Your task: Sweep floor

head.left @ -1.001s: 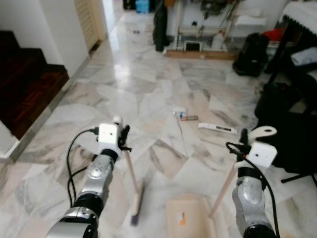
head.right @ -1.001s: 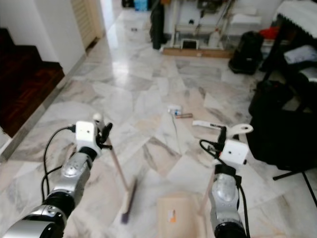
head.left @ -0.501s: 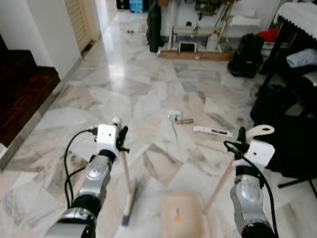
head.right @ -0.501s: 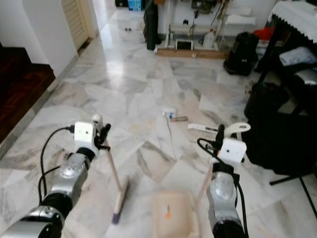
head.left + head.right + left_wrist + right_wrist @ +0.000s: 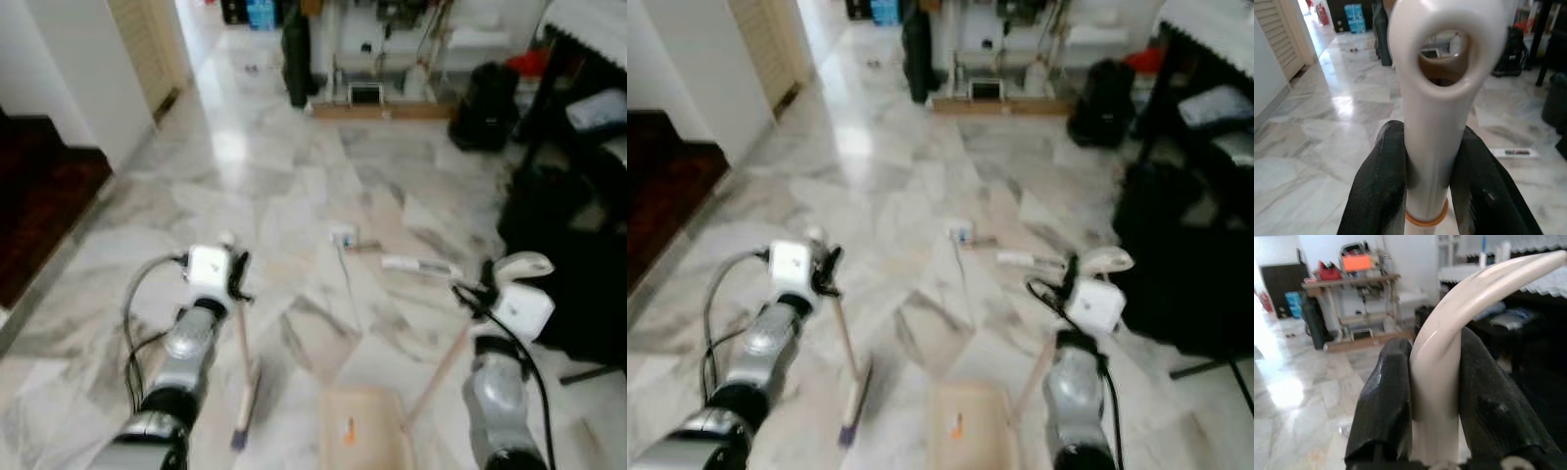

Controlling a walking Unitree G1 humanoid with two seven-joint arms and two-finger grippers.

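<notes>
On the marble floor, the litter is now nearer; the broom is clenched by the left tool, the dustpan by the right tool.

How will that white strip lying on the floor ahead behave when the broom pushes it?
The white strip looks flat and thin, so it will probably slide easily on the glossy marble floor. Being long, it may pivot rather than travel straight if the broom catches one end. It seems light; blur hides what it is made of.
</notes>
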